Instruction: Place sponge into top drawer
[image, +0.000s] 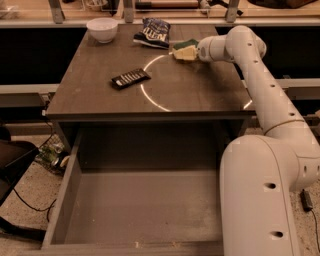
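Claw open by sponge (183, 52) at cabinet top (200, 95) rear; top drawer (135, 210) open below.

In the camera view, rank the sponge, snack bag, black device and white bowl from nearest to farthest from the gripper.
The gripper is at the tabletop's back right.
1. sponge, at the gripper
2. snack bag, back centre
3. black device, mid-left
4. white bowl, back left corner

1 white bowl (102, 29) sits at the far left corner of the grey tabletop (95, 97); 1 blue snack bag (154, 33) lies at the far edge, just left of the gripper (194, 51); 1 flat black object (130, 78), perhaps a remote, lies nearer.
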